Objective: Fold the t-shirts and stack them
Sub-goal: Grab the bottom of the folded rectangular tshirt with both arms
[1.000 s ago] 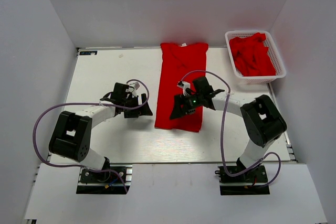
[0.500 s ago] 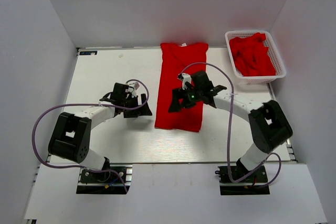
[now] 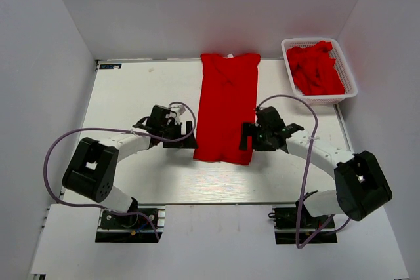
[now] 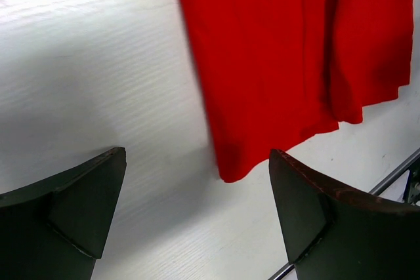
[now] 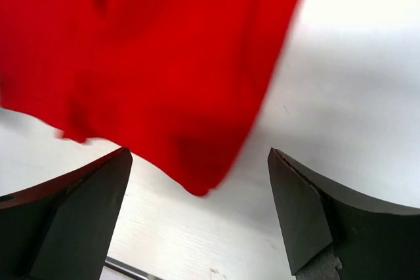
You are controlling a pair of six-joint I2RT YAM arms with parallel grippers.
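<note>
Flanking the t-shirt at its near hem, the left gripper and right gripper stood empty, fingers apart. Folding cleanly needed both corners pinched together, through all layers.

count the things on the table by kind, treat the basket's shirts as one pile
flat red shirt: 1
pile of red shirts: 1
white basket: 1
total: 3
</note>
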